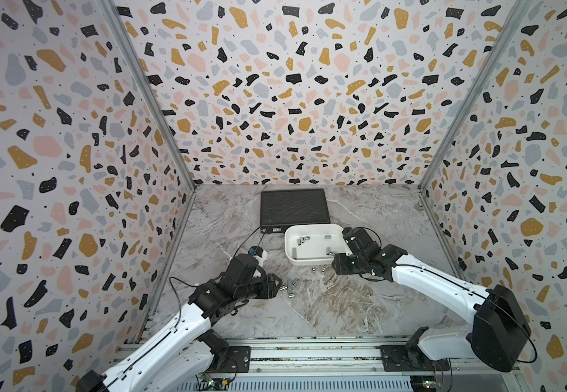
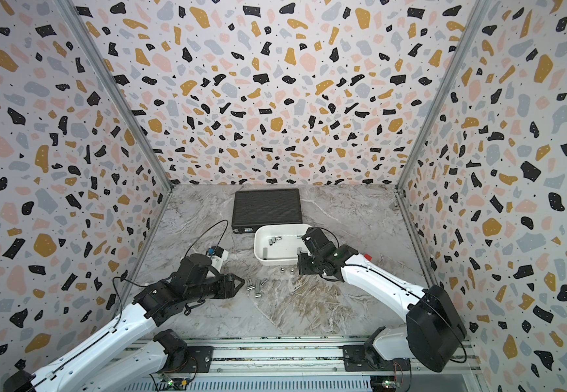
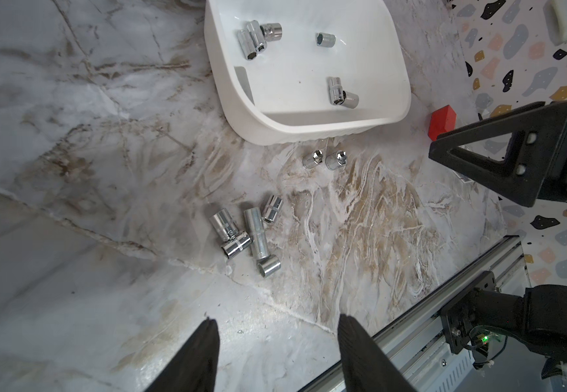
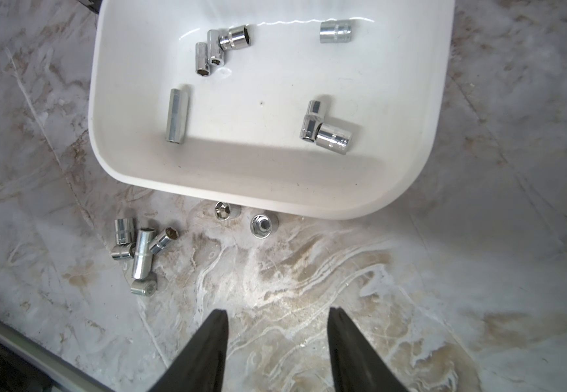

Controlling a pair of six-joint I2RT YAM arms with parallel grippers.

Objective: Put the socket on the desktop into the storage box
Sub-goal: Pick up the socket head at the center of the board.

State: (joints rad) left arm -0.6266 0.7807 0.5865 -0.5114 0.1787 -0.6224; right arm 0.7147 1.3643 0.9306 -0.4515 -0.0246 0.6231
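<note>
Several chrome sockets [image 1: 288,287] [image 3: 244,234] [image 4: 136,251] lie in a loose cluster on the marble desktop [image 1: 360,305]. Two more sockets [image 1: 317,270] [image 3: 324,159] [image 4: 241,217] stand upright just in front of the white storage box [image 1: 309,262] [image 2: 275,262] [image 4: 275,197]. Inside the box lie several sockets [image 4: 214,51] [image 3: 258,37]. My left gripper [image 1: 279,283] [image 2: 241,281] [image 3: 275,320] is open and empty, just left of the cluster. Open and empty too, my right gripper [image 1: 338,268] [image 4: 278,312] hangs over the desktop at the box's front right corner.
A black ribbed flat case [image 1: 294,208] lies behind the box, touching its far rim. A small red block [image 3: 443,122] [image 2: 367,257] sits right of the box beside the right arm. An aluminium rail [image 1: 309,349] runs along the front edge. Speckled walls close in three sides.
</note>
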